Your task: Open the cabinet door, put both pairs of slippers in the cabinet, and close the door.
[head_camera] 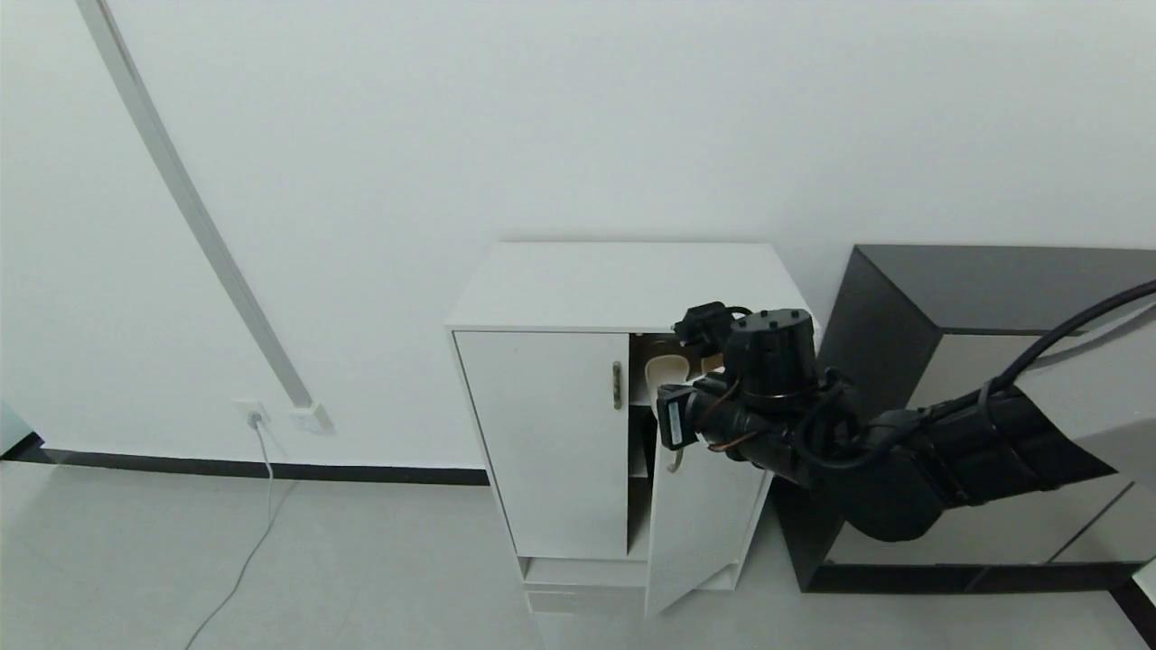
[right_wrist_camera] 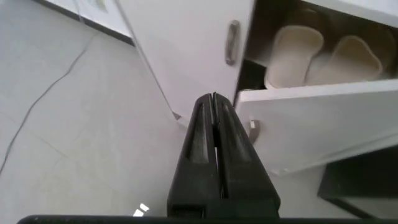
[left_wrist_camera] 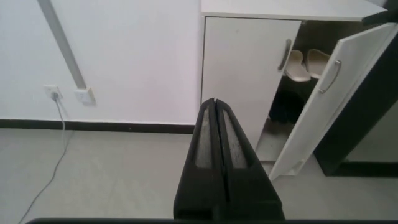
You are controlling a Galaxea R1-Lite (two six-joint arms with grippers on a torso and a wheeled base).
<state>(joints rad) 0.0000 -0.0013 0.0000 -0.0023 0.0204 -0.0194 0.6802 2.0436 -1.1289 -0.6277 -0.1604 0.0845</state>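
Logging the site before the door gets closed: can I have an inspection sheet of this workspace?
Surface: grey floor, white cabinet standing on it.
Job's things: right door ajar, left door shut; cream slippers inside near the top; below them too dark to judge.
Clutter: nothing seen.
Grippers: left gripper shut, empty, off from the cabinet; right gripper shut, empty, by the open door's edge.
Cables: white cable from wall socket onto floor.
Surroundings: white wall, slanted conduit, dark unit beside the cabinet.

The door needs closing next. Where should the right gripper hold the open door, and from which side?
Probably the bar handle near the door's free edge, from the front: it stands off the outer face, which angles toward the robot, far from the hinged side. The shut right gripper must open first.
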